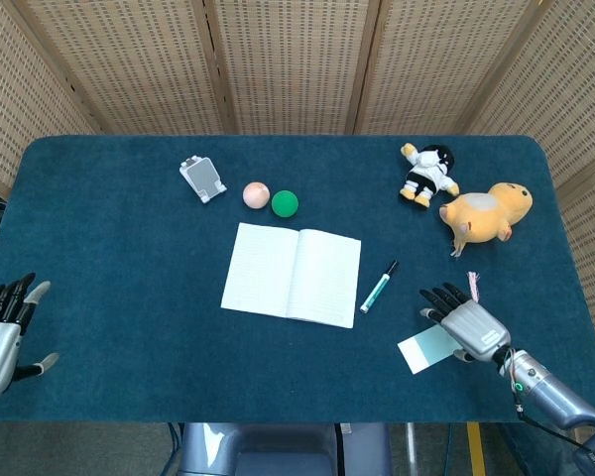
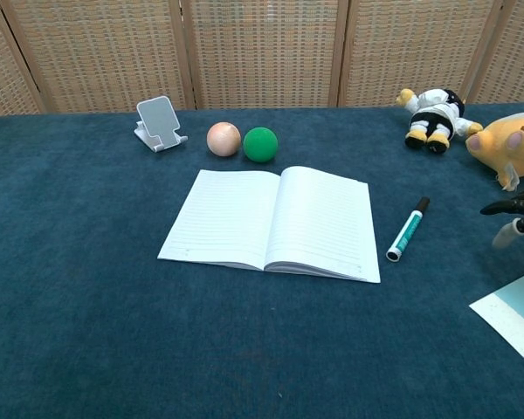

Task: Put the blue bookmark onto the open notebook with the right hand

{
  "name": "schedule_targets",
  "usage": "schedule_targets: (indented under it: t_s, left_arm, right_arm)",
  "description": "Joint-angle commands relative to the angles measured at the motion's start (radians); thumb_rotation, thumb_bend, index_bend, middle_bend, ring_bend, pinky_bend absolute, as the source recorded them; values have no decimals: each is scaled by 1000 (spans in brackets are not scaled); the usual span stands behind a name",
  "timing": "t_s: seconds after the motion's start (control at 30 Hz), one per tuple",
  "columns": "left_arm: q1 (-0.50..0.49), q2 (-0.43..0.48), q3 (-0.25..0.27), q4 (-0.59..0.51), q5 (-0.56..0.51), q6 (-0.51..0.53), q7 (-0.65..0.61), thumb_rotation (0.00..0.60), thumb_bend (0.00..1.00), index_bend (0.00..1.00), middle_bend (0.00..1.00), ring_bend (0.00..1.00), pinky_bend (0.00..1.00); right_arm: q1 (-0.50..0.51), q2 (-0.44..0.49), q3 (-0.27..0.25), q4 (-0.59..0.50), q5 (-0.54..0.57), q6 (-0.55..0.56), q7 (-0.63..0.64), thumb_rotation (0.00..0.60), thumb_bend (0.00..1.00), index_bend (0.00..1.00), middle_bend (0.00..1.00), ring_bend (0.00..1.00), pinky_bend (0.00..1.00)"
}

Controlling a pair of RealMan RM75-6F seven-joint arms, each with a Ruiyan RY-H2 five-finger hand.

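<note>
The light blue bookmark (image 1: 425, 348) (image 2: 515, 311) lies flat on the blue tablecloth at the front right, its white end pointing toward the notebook. Its pink tassel (image 1: 473, 286) shows just beyond my right hand. My right hand (image 1: 462, 322) is over the bookmark's right half with fingers spread and hides that part; its dark fingers (image 2: 513, 209) enter the chest view at the right edge, above the cloth. The open notebook (image 1: 293, 274) (image 2: 272, 220) lies in the middle, left of the bookmark. My left hand (image 1: 4, 331) rests open at the left table edge, holding nothing.
A green-and-white marker (image 1: 380, 287) (image 2: 408, 230) lies between notebook and bookmark. A yellow plush (image 1: 486, 213) and a small panda doll (image 1: 427, 176) sit at the back right. A peach ball (image 1: 256, 194), a green ball (image 1: 285, 203) and a phone stand (image 1: 202, 178) lie behind the notebook.
</note>
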Motion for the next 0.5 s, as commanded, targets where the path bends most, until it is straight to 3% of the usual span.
schedule_targets:
  t_s: [0.03, 0.5]
  left_arm:
    - [-1, 0, 0, 0, -1, -1, 1, 600, 0, 0, 0, 0, 0]
    - [-3, -4, 3, -2, -1, -7, 13, 600, 0, 0, 0, 0, 0]
  right_arm:
    - [2, -3, -1, -1, 0, -1, -4, 600, 0, 202, 0, 0, 0]
    - [5, -19, -11, 18, 2, 0, -1, 600, 0, 282, 0, 0, 0]
